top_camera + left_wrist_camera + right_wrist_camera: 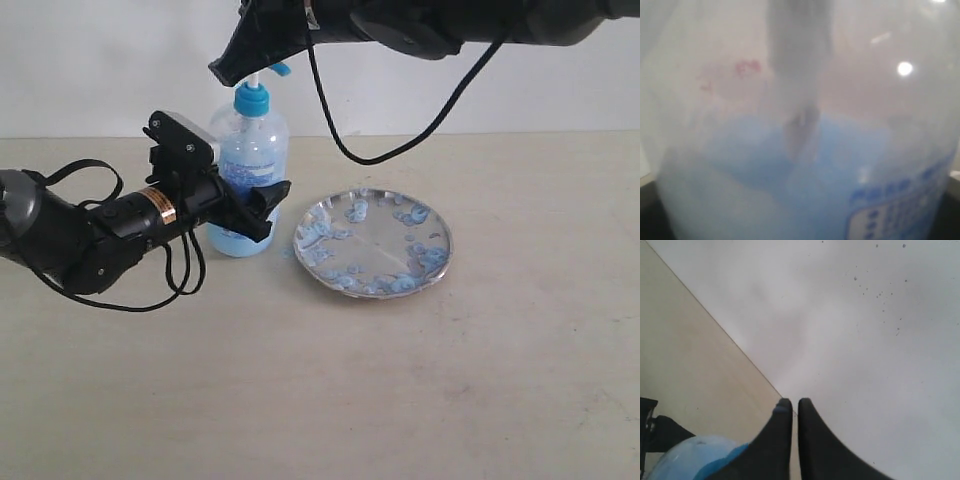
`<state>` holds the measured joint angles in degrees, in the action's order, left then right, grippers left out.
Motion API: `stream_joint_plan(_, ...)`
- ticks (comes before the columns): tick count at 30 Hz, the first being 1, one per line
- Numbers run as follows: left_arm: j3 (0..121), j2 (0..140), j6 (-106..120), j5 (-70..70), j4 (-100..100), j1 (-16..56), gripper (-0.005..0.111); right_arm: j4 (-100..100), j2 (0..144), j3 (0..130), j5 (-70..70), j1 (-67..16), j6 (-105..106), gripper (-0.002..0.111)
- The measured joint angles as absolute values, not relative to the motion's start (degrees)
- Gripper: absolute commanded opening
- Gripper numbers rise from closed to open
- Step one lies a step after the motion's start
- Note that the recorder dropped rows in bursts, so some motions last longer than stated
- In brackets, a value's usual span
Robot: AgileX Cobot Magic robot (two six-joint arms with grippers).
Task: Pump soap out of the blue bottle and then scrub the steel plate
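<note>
Currently, on my surface (400, 400), the steel plate (372, 236) lies toward the far edge, with the blue bottle (248, 140) just beside it. My left hand (262, 208) clamps the bottle body. My right hand (230, 68), fingers nearly together and holding nothing, sits on the pump head. Soap (335, 262) already speckles the plate, so I judge scrubbing remains.

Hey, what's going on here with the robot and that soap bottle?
The left gripper is clamped around the blue bottle, steadying it upright on the table. The right gripper, fingers shut, sits over the bottle's pump head, seemingly to press it. Beside the bottle lies the steel plate, dotted with blobs of soap. Nothing is scrubbing it yet.
</note>
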<state>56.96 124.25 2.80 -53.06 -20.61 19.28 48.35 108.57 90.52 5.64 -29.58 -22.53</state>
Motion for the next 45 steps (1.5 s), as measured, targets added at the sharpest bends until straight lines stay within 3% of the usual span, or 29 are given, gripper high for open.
stream_joint_plan(9, 56.96, 124.44, 6.51, -53.30, -16.70, 20.55, 0.004, 48.35, 108.57, 90.52, 11.83, -29.73, -22.53, 0.000)
stream_joint_plan(45, 56.96, 124.57, 6.39, -53.38, -14.74, 20.54, 0.004, 41.40, 107.00, 84.96, 9.70, -31.93, -24.76, 0.000)
